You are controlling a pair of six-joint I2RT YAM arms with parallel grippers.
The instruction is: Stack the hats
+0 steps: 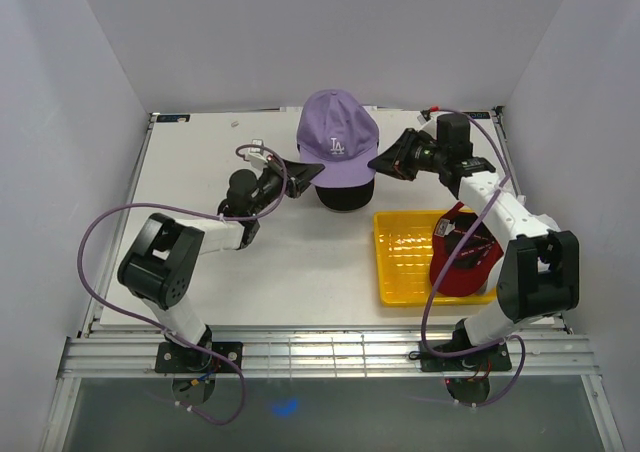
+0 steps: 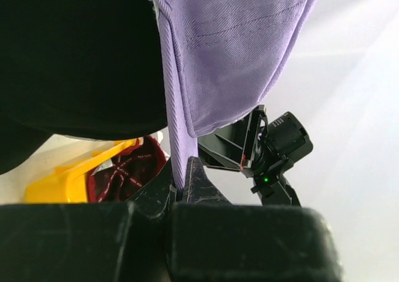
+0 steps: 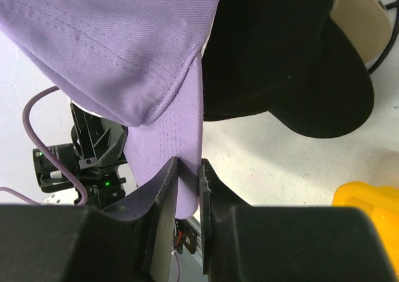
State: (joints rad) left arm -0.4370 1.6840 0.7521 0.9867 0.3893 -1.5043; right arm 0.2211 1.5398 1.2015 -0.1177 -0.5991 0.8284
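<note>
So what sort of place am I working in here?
Probably an enclosed robot test cell: plain white walls box in a white table, two arms are bolted at its near edge, with a lavender cap and yellow tray as props.

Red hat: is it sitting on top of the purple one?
No, the red hat lies in the yellow tray, apart from the purple hat.

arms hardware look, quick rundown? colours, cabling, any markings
Both the left arm and right arm have white links with bulky black joint housings. A purple cable loops loosely along each. The left gripper and right gripper are black, with flat tapered fingers; a green LED glows at each wrist. No readable markings.
</note>
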